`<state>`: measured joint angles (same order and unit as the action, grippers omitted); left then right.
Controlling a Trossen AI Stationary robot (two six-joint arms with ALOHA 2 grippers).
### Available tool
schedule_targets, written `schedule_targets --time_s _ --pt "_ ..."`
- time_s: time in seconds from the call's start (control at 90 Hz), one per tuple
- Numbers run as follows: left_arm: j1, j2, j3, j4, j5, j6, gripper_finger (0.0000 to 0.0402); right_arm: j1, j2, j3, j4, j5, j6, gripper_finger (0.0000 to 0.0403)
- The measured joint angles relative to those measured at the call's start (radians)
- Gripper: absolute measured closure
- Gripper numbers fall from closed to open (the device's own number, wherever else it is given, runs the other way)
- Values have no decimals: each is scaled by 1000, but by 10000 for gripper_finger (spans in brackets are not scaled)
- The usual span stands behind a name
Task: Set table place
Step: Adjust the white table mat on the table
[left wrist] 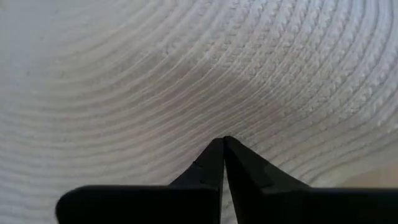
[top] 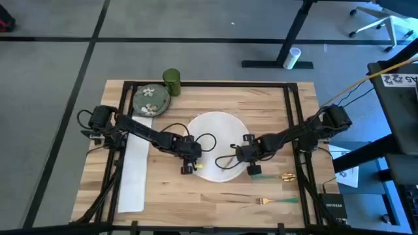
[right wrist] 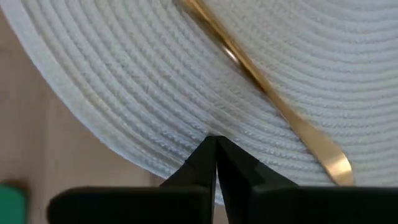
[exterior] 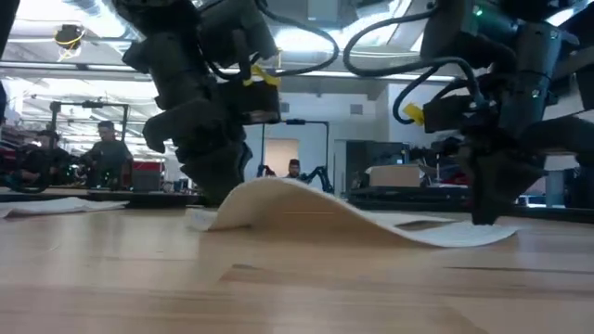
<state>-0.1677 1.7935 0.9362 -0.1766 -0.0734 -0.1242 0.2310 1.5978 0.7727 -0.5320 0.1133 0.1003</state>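
- On the table (top: pixel 196 196), a large light-wood butcher-block top edged with thin black rails, a round white woven placemat (top: pixel 212 134) lies near the middle.
- The left gripper (top: pixel 189 167) sits at the placemat's near-left edge. In the left wrist view its two dark fingers (left wrist: pixel 211 165) meet at a point, pressed together on the woven surface (left wrist: pixel 186 81).
- The right gripper (top: pixel 251 166) sits at the placemat's near-right edge. In the right wrist view its fingers (right wrist: pixel 205 158) are likewise closed tip to tip, pressing on the mat near its rim (right wrist: pixel 124 112).
- From the low view, the placemat (exterior: pixel 278 209) humps up off the wood under the left arm and runs down flat toward the right arm, so its left part is lifted and its right part rests on the table (exterior: pixel 297 288).
- A gold utensil handle (right wrist: pixel 267 93) lies slantwise across the mat in the right wrist view; what kind of utensil it is cannot be told.
- A gold fork with a green handle (top: pixel 274 201) lies on the wood near the front right, apart from the placemat, and another small gold piece (top: pixel 287 176) lies just beyond it near the right rail.
- At the far left corner a grey-green dish with white flowers (top: pixel 151 100) sits beside a green cup (top: pixel 172 81).
- A long white cloth (top: pixel 134 166) lies along the left side of the table, under the left arm.
- In the low view, people (exterior: pixel 104 148) show in the room well behind the table.
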Motion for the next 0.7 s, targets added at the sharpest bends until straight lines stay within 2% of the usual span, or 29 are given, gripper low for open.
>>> schedule_targets --time_s 0.244,0.478,0.7 --pt "33 0 10 57 18 32 401 -31 0 0 -1 6 -51 403" --pt "46 0 82 61 17 80 401 -30 0 0 -1 9 -55 403" --pt "68 -2 137 -2 15 139 401 -29 -1 -1 -1 10 -54 403"
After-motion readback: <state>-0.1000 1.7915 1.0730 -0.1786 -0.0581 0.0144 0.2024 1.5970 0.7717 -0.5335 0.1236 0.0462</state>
